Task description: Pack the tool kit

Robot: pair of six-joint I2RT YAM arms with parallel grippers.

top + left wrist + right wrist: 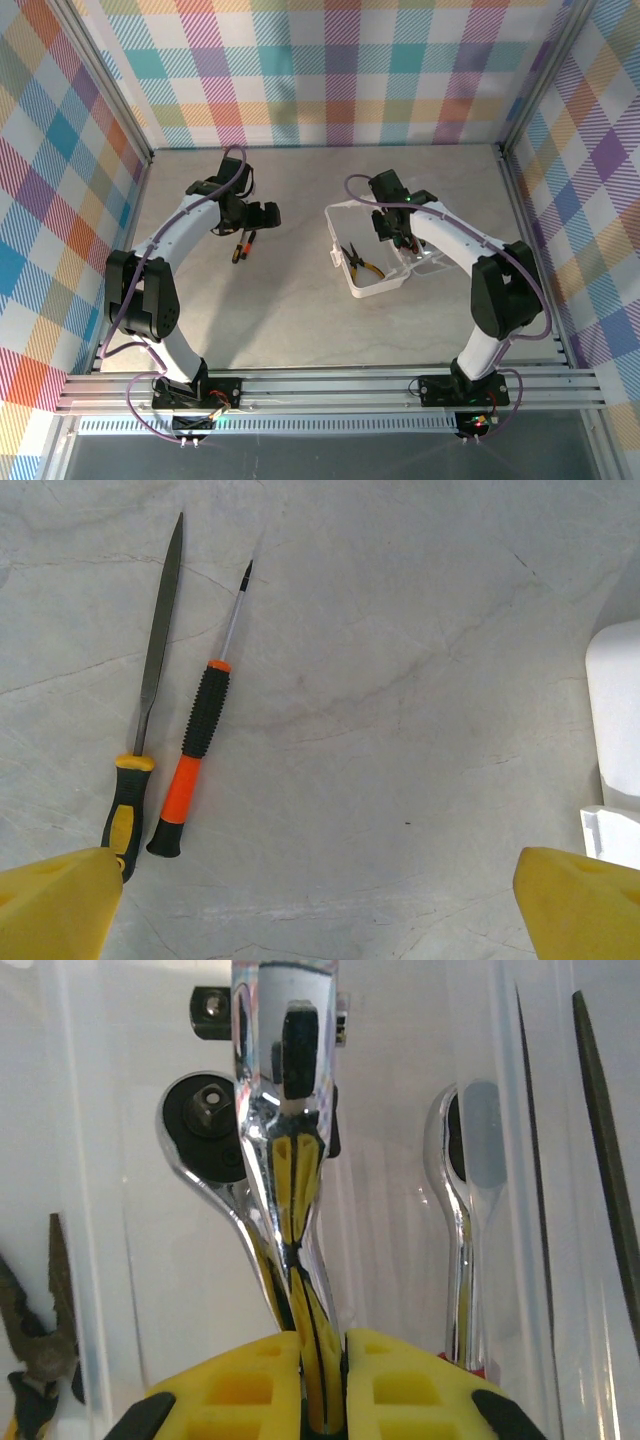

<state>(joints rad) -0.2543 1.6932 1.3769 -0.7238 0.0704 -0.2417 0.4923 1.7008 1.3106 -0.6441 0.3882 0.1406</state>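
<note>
The translucent whitish case (375, 280) lies open right of the table's middle, with yellow-handled pliers (362, 262) inside. My right gripper (322, 1360) hangs over the case, shut on the handle of the chrome ratchet (290, 1160), which points down into it. The pliers' tips (40, 1340) show at lower left there. My left gripper (320, 910) is open above bare table, its yellow fingertips (55, 905) wide apart. An orange-and-black screwdriver (200, 730) and a yellow-and-black-handled file (150, 680) lie side by side just left of it, also seen from above (243, 245).
The case's white edge (612, 720) shows at the right of the left wrist view. A thin dark blade (605, 1160) runs along the case's right side. Chrome reflections (460, 1210) show on the case walls. Plaid walls and metal rails (330, 390) enclose the table.
</note>
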